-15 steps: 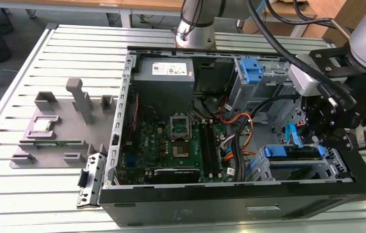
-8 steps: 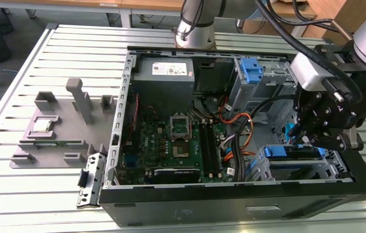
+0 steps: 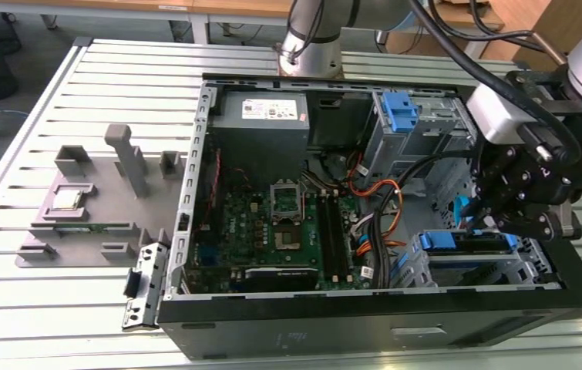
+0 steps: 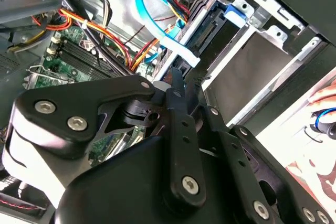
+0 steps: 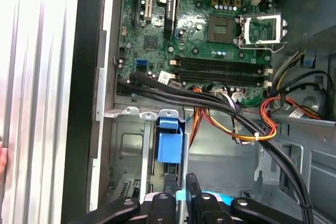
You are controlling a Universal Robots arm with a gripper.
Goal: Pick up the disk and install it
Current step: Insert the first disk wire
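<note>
The disk [image 3: 462, 242] lies in the drive cage at the exterior view's right front corner of the open computer case [image 3: 373, 327]. Its bright blue carrier frame [image 5: 169, 141] shows among the cage's metal tabs in both wrist views [image 4: 236, 13]. My gripper [image 3: 505, 228] hangs just above that cage, beside the disk's far end. Its black fingers [image 5: 181, 182] stand close together with nothing gripped between them [image 4: 181, 85]. A light blue flat cable [image 4: 157, 30] loops past just beyond the fingertips.
The motherboard [image 3: 280, 223] covers part of the case floor, with orange, red and black cable bundles [image 5: 226, 106] crossing toward the cage. A narrow upright blue latch [image 3: 398, 112] stands at the back. A grey fixture [image 3: 95, 193] sits on the slatted table. A person's hand [image 4: 323, 106] rests beside the case.
</note>
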